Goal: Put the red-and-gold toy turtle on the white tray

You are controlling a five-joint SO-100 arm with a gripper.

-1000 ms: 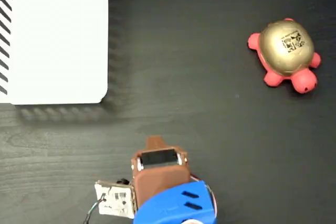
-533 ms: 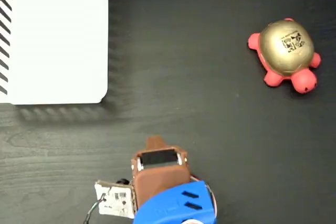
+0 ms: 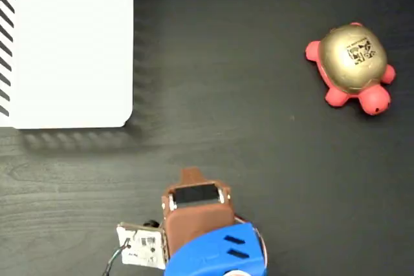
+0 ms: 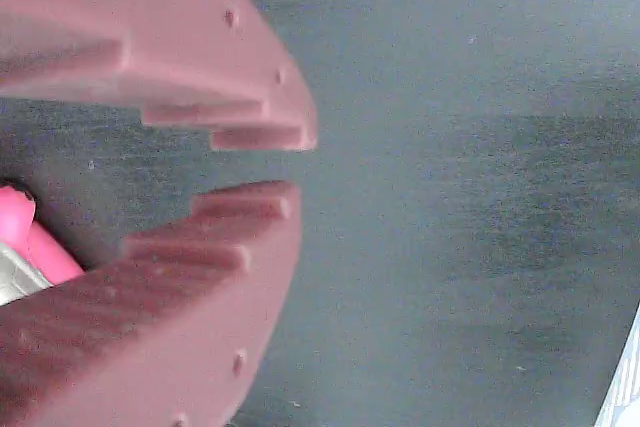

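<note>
Fixed view: we see the turtle (image 3: pixel 352 68) sitting on the dark table (image 3: pixel 246 147) at upper right, well apart from the white tray (image 3: pixel 68 50) at upper left. The arm (image 3: pixel 197 227) sits at bottom centre, near neither. Wrist view: gripper (image 4: pixel 285 165) has a narrow gap between its toothed brown tips, holding nothing; a bit of the turtle (image 4: pixel 25 237) shows behind the fingers.

- The arm (image 3: pixel 197 214) seen from above is reddish-brown plastic, with a dark rectangular window framed in silver.
- A bright blue rounded housing (image 3: pixel 217 253) carries two dark slots.
- A small pale circuit board (image 3: pixel 140 245) has thin wires trailing off.
- The gripper (image 4: pixel 270 167) has dull red stepped fingers (image 4: pixel 200 287) dotted with small holes.
</note>
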